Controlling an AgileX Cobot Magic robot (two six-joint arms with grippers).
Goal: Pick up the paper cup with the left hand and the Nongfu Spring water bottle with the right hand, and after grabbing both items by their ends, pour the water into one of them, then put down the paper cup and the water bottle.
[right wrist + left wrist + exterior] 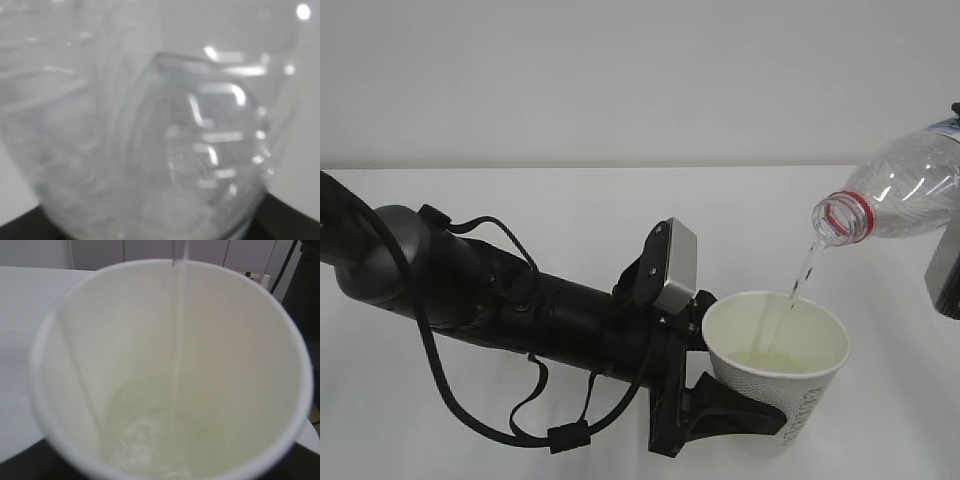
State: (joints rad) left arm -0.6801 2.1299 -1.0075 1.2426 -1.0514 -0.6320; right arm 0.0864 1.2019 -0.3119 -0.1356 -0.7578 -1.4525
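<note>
The white paper cup [775, 365] is held upright above the table, with my left gripper [745, 385] shut on its lower part and one black finger [735, 412] wrapped round its front. Up at the right the clear Nongfu Spring water bottle [910, 190] is tilted with its red-ringed open neck [842, 217] pointing down-left over the cup. A thin stream of water [804, 272] falls into the cup. In the left wrist view the cup's cream inside [120, 350] fills the picture, with water [155, 440] pooled at the bottom. The bottle [165, 150] fills the right wrist view, with my right gripper [158, 210] shut on it.
The white table [570, 210] runs back to a pale wall [620, 70]. My left arm [470, 290], with looped cables and a grey box [676, 268], crosses the lower left. A grey part of the right hand [945, 275] shows at the right edge.
</note>
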